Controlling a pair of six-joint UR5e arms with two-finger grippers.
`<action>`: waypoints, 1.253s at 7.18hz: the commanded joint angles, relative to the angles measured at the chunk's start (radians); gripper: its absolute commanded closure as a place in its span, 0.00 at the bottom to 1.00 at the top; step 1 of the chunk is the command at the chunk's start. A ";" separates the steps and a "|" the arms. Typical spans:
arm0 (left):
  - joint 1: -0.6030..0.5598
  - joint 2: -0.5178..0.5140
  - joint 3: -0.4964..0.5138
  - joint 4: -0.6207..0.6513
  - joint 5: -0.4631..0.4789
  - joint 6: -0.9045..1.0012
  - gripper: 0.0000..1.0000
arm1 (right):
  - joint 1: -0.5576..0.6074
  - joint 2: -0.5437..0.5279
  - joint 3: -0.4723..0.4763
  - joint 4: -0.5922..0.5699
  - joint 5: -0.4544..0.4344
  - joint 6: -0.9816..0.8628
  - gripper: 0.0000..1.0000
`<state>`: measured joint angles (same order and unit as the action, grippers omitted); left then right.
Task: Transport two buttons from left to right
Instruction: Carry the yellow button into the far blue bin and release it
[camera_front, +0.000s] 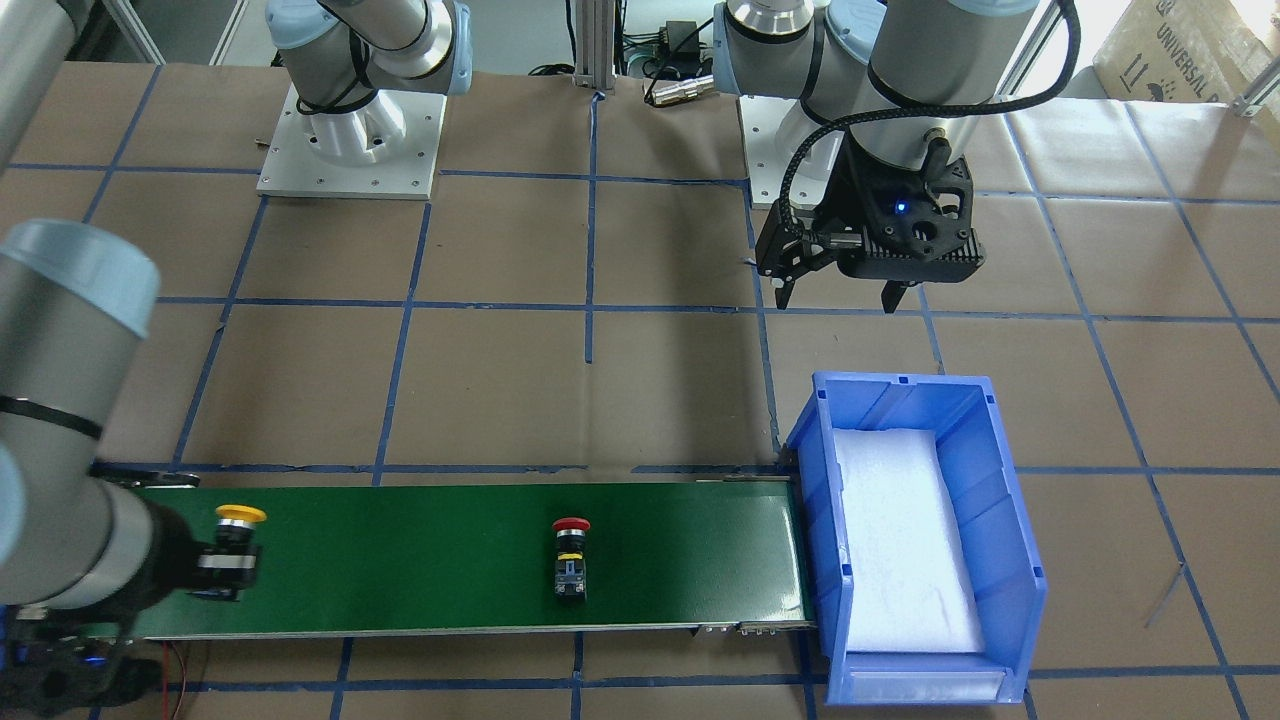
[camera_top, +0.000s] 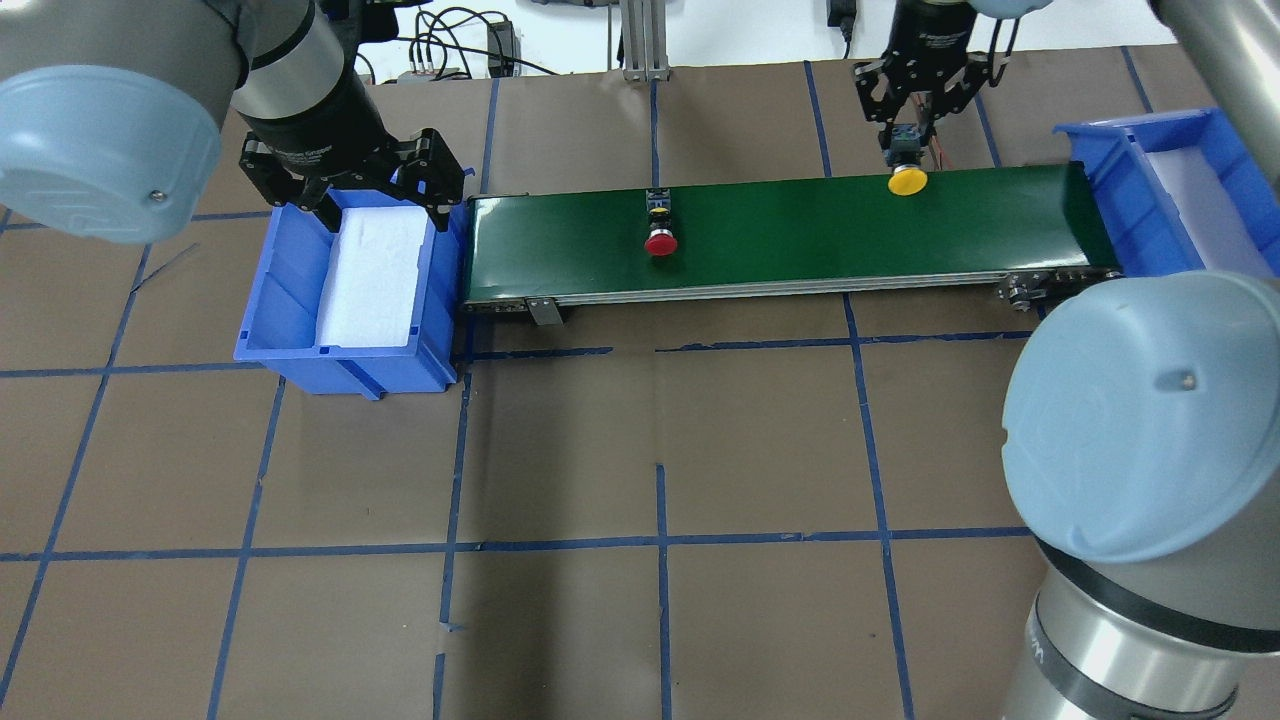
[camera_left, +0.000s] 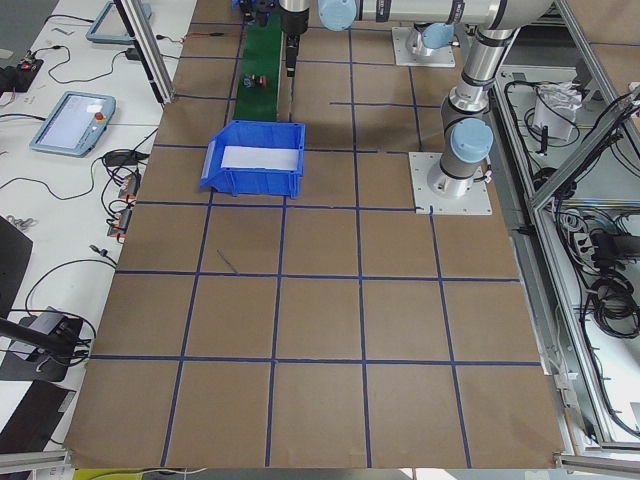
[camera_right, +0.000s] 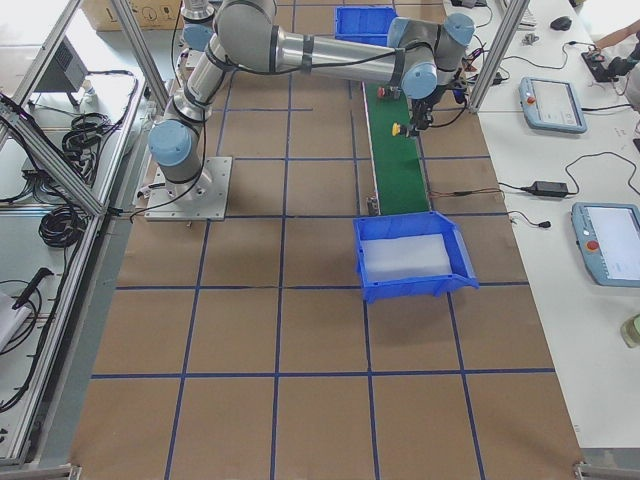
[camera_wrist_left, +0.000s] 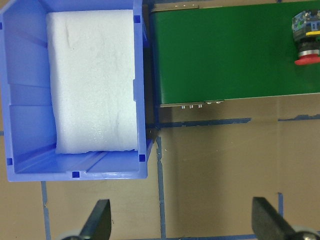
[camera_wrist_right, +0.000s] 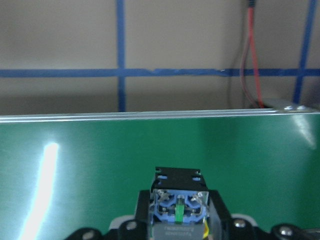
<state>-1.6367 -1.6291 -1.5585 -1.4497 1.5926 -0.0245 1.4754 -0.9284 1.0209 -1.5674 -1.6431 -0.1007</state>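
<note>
Overhead exterior: left gripper (camera_top: 372, 205) hangs spread above the left bin (camera_top: 285, 290), which holds only foam. Beyond, the red button (camera_top: 660, 230) lies mid-belt on the green conveyor (camera_top: 800, 240); farthest, right gripper (camera_top: 905, 140) clasps the yellow button (camera_top: 906, 180). Neither looks delivered to the right bin (camera_top: 1130, 120) yet.

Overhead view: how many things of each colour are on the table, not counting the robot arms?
yellow button: 1
red button: 1
blue bins: 2
green belt: 1
Total: 5
</note>
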 joint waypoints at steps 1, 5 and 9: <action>0.000 0.000 0.000 0.000 0.000 0.000 0.00 | -0.131 0.003 -0.059 -0.003 -0.032 -0.132 0.90; 0.000 0.002 -0.002 -0.001 0.004 0.000 0.00 | -0.312 0.032 -0.093 -0.051 -0.032 -0.427 0.89; 0.000 0.002 -0.002 -0.001 0.003 0.000 0.00 | -0.403 0.144 -0.090 -0.151 -0.008 -0.553 0.81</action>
<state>-1.6367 -1.6276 -1.5600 -1.4512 1.5954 -0.0245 1.0955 -0.8185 0.9294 -1.6884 -1.6625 -0.6213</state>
